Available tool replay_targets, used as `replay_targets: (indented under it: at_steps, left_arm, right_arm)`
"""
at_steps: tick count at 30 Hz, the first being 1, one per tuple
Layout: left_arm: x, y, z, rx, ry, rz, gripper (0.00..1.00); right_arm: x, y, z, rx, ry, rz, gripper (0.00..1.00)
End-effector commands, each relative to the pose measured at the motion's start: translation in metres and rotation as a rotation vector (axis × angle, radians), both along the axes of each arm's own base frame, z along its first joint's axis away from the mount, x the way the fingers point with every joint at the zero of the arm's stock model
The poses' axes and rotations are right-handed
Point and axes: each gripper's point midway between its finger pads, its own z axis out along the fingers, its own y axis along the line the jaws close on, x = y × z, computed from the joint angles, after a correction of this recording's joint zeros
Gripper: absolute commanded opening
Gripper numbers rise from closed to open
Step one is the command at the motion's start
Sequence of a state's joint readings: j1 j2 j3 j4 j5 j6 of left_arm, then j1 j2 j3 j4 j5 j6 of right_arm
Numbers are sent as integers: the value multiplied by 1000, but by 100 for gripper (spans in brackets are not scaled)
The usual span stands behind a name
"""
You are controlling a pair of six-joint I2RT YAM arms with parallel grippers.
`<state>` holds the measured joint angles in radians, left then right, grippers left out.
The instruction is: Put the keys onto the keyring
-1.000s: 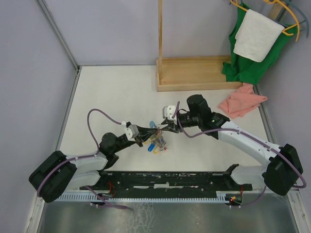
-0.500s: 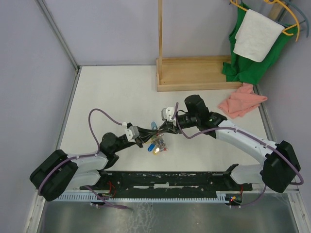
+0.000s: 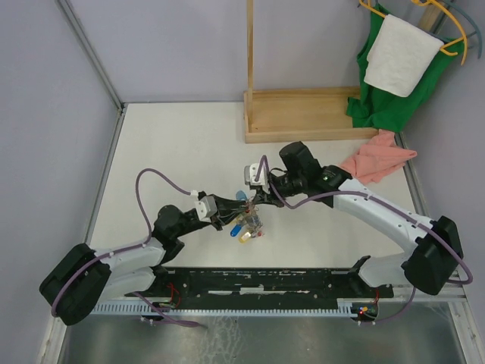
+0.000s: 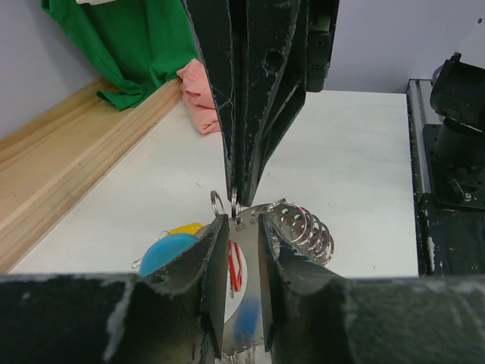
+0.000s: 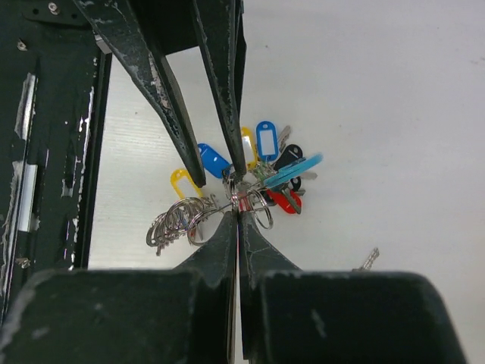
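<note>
**Metal keyring (image 5: 246, 193) pinched by right gripper (image 5: 236, 214)**

Just below centre of the top view, the keyring's wire is clamped by the fully closed right gripper. The left gripper (image 4: 242, 224) is held narrowly parted against it, nothing visibly gripped.

Left tool (image 4: 242, 224) narrowly parted; right tool (image 5: 238, 217) pinched closed; tips facing, close together.

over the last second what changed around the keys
The right gripper slid left and shut on a small metal ring in the key bunch. The left gripper eased its jaws apart. The bunch, the wooden stand and the pink cloth stayed put.
</note>
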<state>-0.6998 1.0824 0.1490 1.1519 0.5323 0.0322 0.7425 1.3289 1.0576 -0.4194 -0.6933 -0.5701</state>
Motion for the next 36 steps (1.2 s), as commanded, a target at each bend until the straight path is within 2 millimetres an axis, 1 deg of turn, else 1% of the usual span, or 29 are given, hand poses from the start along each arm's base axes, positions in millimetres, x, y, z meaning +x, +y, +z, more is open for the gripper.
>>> replay_targets:
  at_steps: [1, 2, 5, 8, 14, 21, 27, 34, 36]
  left_arm:
    - [6, 1, 14, 42, -77, 19, 31]
    - [5, 1, 15, 44, -81, 19, 31]
    - [3, 1, 16, 47, -81, 9, 32]
    - [2, -2, 14, 55, -73, -11, 33]
    - [0, -8, 12, 57, -55, -44, 31]
    - [-1, -12, 15, 43, -49, -71, 28]
    - [-2, -15, 14, 31, -40, -90, 27]
    - [0, -17, 16, 22, -34, -90, 25]
    - [2, -17, 17, 17, -31, -82, 23]
  right_arm:
    - [-1, -14, -4, -240, -46, -53, 1]
    - [0, -17, -5, -294, -52, -71, 1]
    - [2, -18, -1, -386, -69, -99, 1]
    - [2, -15, 5, -428, -84, -97, 1]
    - [3, -6, 14, -433, -113, -89, 1]
    - [1, 2, 13, -429, -115, -74, 1]
    - [-1, 9, 18, -382, -114, -64, 1]
    - [-2, 12, 17, -371, -108, -64, 1]
    - [-3, 12, 15, -371, -103, -59, 1]
